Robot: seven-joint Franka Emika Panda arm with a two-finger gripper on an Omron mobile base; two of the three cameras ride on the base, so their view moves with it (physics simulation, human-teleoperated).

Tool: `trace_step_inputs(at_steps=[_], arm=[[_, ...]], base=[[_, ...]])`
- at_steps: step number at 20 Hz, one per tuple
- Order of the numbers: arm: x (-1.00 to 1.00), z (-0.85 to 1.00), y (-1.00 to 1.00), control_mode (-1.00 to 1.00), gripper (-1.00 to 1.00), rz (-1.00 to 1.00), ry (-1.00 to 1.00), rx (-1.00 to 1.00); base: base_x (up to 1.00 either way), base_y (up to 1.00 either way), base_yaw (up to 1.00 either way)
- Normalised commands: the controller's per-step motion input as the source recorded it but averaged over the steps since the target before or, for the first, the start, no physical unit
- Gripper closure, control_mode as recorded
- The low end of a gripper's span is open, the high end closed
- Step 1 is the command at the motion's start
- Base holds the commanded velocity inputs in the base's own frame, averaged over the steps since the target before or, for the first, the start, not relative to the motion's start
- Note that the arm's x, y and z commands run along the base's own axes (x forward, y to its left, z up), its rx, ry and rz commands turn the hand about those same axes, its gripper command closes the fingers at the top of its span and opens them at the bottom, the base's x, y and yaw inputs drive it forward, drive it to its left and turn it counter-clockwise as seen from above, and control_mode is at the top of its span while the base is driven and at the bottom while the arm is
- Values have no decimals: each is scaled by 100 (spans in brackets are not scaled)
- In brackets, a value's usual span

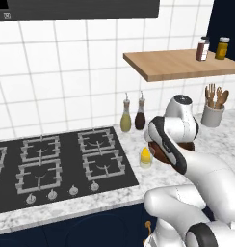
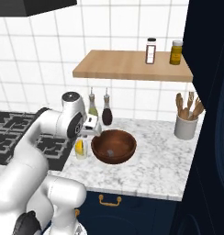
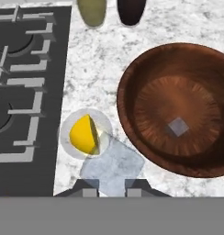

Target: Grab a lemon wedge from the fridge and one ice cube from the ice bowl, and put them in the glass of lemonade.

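Bowl [image 3: 178,105] just beside lemonade glass [image 3: 84,133]

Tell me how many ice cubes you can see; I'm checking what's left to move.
2. One ice cube sits between the gripper's fingertips, beside the glass of lemonade. Another ice cube lies on the floor of the brown bowl. The bowl's near wall may hide others.

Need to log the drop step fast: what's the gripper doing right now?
Gripper: closed on an ice cube, just beside the glass of lemonade, which already holds the lemon wedge.
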Motion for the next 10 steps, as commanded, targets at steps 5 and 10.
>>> trace_step_inputs(at_steps=[5, 10], arm=[[1, 0, 44, -100, 100, 1, -26, -2], [2, -19, 15, -100, 100, 0, -2, -1]], base=[[0, 0, 0], [0, 0, 0]])
